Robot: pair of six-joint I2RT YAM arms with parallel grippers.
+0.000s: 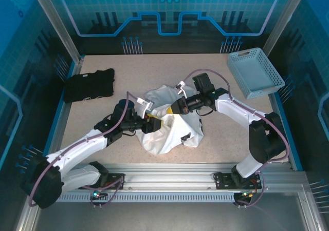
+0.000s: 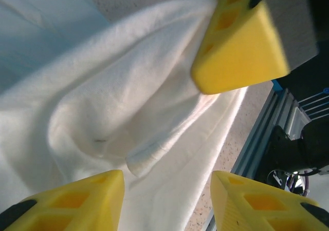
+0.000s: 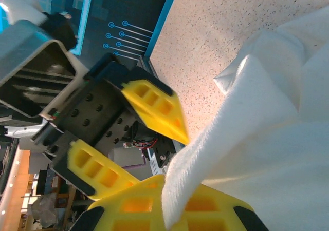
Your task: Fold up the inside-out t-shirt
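Holding the bunched shirt [image 1: 172, 131] on the table [image 1: 154, 72], toward its near edge.
Left gripper [image 1: 150, 124] gapes, gripping nothing; right gripper [image 1: 171, 109] pinches a fold. Soft, light, floppy cloth will likely sag, so grasp hems or shoulder seams.

top external: fixed high behind the arm bases, angled down over the whole tabletop [image 1: 205, 72], far enough back to take in both arms. left wrist: set just behind the left claw [image 2: 167, 187], looking past its yellow fingers [image 2: 77, 203] close onto the inside-out t-shirt [image 2: 128, 102] and the right claw [image 2: 241, 41]. right wrist: equally close, facing back across the same cloth toward the left claw; all three views share the shirt bunched between the claws.
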